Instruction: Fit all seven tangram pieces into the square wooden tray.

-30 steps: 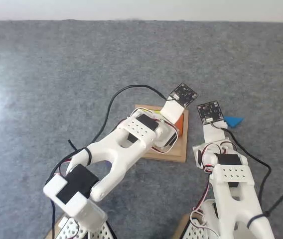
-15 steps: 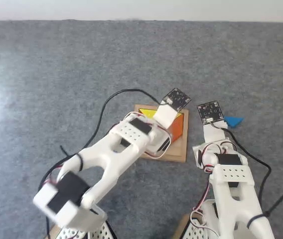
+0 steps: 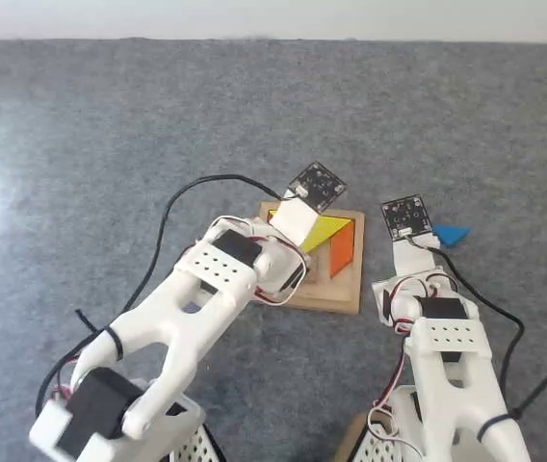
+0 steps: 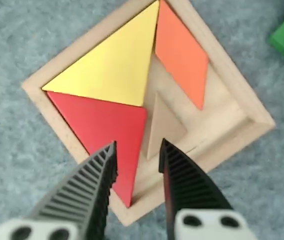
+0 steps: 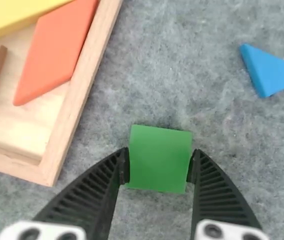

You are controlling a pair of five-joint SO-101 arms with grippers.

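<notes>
- The square wooden tray lies on the grey bench, in front of the two arms and closer to the left one.
- Four pieces lie in the tray:
  - A large yellow triangle and a large red triangle meet along one edge.
  - An orange parallelogram lies along the yellow triangle's other side, against the rim.
  - A small plain-wood triangle lies beside the red one.
  - The rest of the tray floor near that corner is bare.
- The left pincer hangs over the tray. It is slightly spread with nothing between its fingers, above the line where the red triangle meets the wood one.
- The right pincer is low on the bench just outside the tray's rim. It is pinching the green square, one finger against each opposite side.
- The green square rests flat on the bench, near the tray but apart from it.
- A blue triangle lies on the bench beyond the green square, well clear of the tray.
</notes>
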